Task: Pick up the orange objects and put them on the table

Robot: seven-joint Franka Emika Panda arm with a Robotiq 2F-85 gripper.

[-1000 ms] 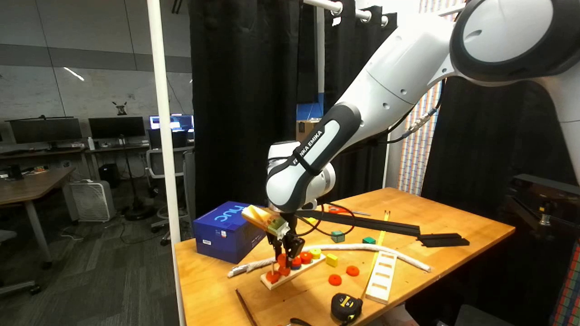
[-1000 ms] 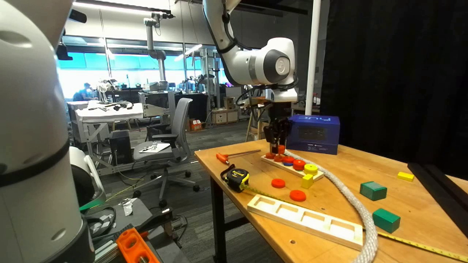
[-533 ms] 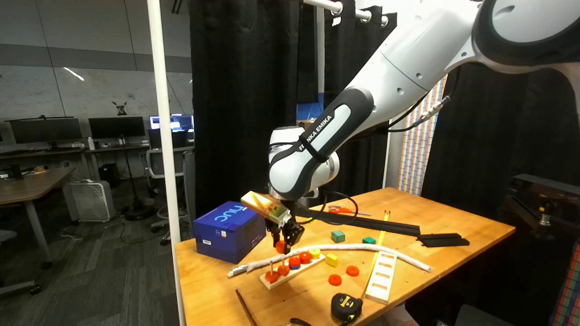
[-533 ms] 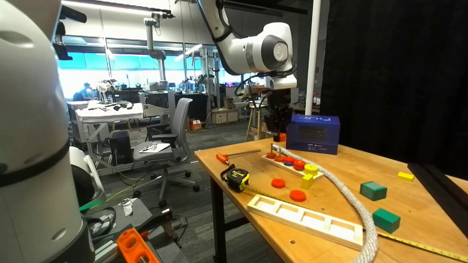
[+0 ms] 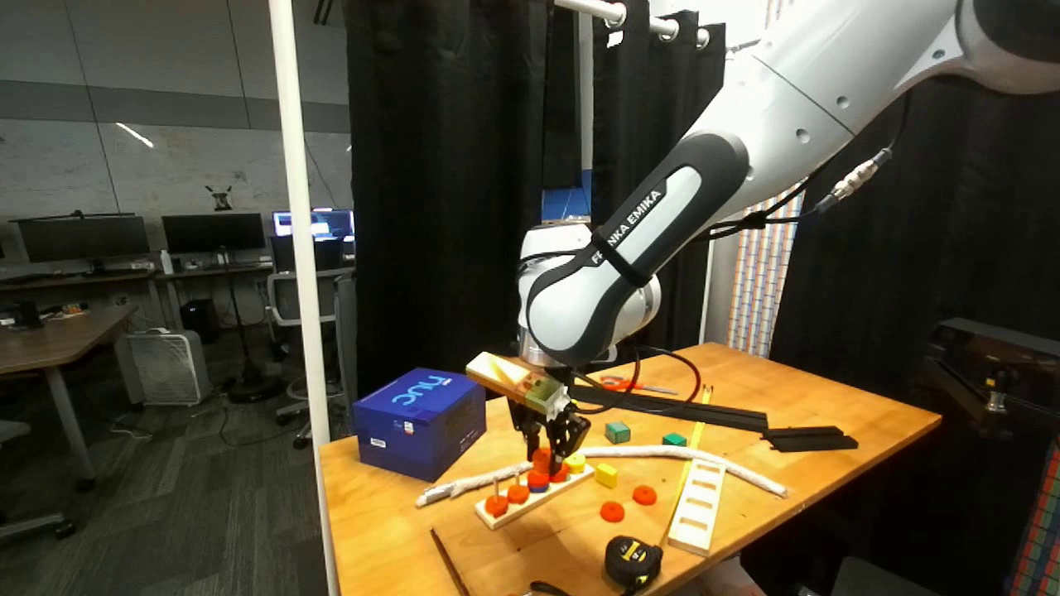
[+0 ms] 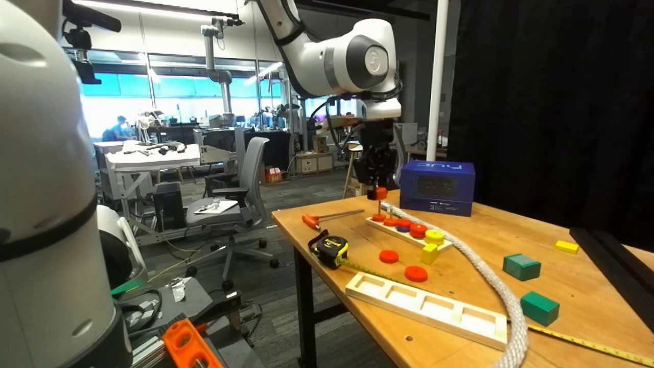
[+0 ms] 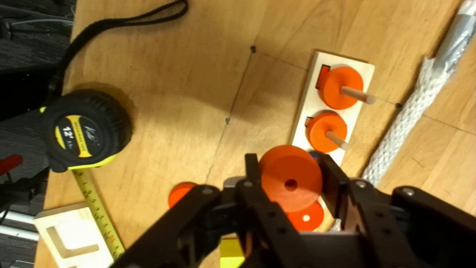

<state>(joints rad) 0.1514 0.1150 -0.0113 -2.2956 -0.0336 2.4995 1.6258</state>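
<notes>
Wrist view, lower centre: my gripper [image 7: 290, 162] is pinching an orange ring [image 7: 305, 180]; I'm planning on clearing pegs [image 7: 357, 94] before touching the table [image 7: 178, 93].

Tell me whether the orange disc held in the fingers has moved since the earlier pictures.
Yes: in both exterior views, the orange disc now shows farther from the blue box, which has stayed in place.

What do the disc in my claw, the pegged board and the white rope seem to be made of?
Held orange disc: perhaps painted wood or plastic; even color, fairly matte, no visible grain.
Pegged board: likely bare, smooth wood, judging by its pale tan tone.
White rope: braided fiber by its weave, cotton or synthetic unclear; silvery tape-like wrap near one end.
</notes>
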